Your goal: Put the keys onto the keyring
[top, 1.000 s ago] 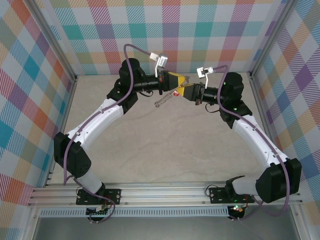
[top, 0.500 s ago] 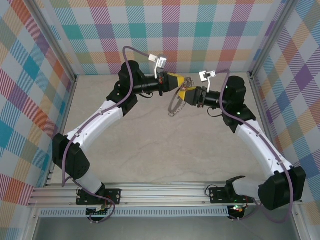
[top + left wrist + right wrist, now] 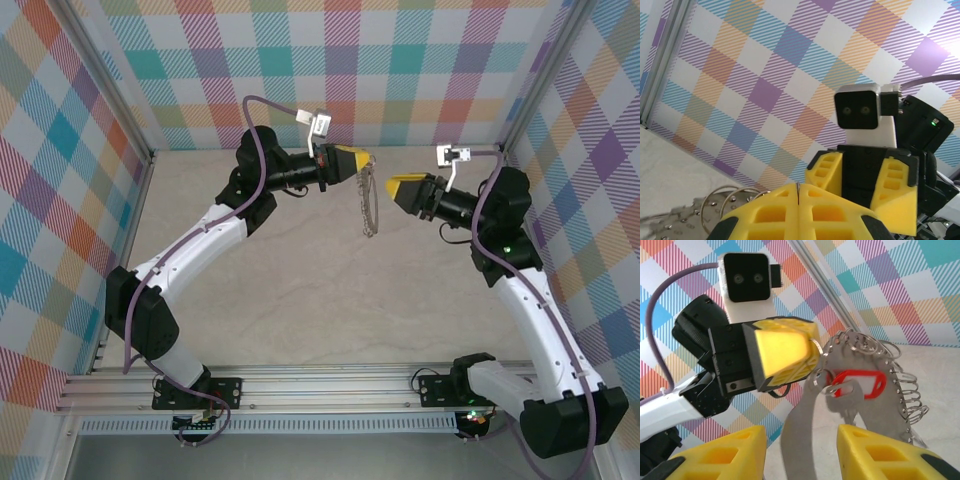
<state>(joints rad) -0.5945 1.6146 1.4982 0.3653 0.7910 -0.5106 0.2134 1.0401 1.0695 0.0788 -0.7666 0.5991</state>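
one loop-edged grey metal keyring (image 3: pixel 797 440), red-tagged keys (image 3: pixel 857 384)

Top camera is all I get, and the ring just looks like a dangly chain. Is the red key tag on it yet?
Observer: Yes. On the right wrist view the red tag hangs from a small loop on the keyring.
Operator: Who's holding the ring?
Observer: The left claw. On the left wrist view its yellow fingers are pressed shut with no gap.
Operator: And my right claw?
Observer: The right claw is open, facing the ring and gripping nothing.
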